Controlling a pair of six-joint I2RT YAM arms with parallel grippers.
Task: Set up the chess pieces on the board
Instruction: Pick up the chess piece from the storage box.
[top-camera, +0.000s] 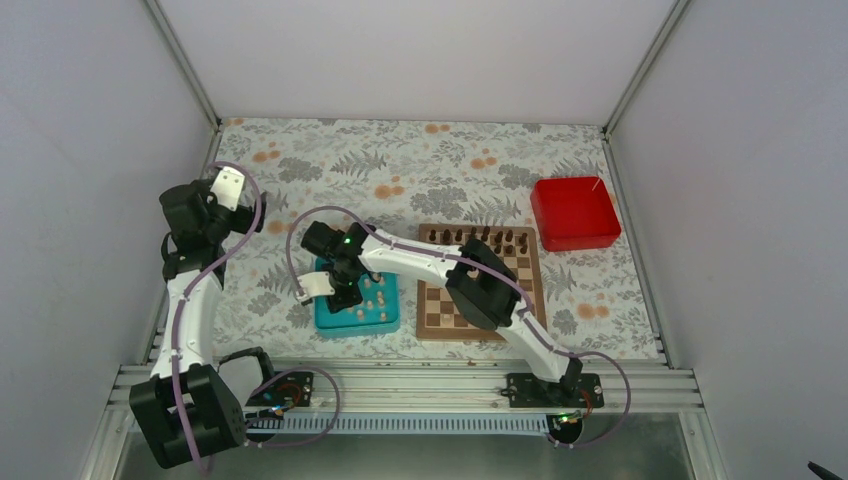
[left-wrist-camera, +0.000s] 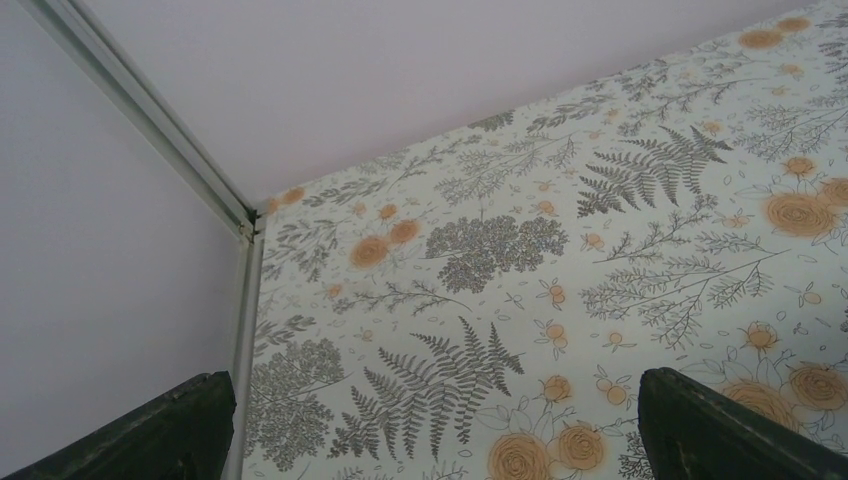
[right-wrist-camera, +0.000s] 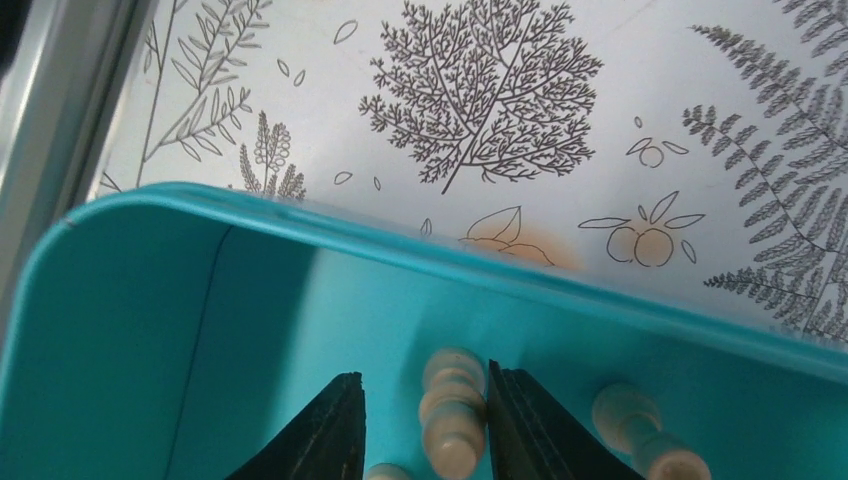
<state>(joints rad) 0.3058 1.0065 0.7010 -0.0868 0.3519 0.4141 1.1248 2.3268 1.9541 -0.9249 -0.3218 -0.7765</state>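
One small pale beige wooden chessman (right-wrist-camera: 452, 412) sits between the part-spread fingers of the right gripper (right-wrist-camera: 422, 378) inside the square teal tray (right-wrist-camera: 140, 300), touching one finger and clear of the other, so an uneven squeeze could tip it into the neighbouring chessman (right-wrist-camera: 630, 418) just beside.

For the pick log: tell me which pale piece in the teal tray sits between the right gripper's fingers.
The pale piece between the right gripper's fingers, close against one finger; its neighbour sits outside them.
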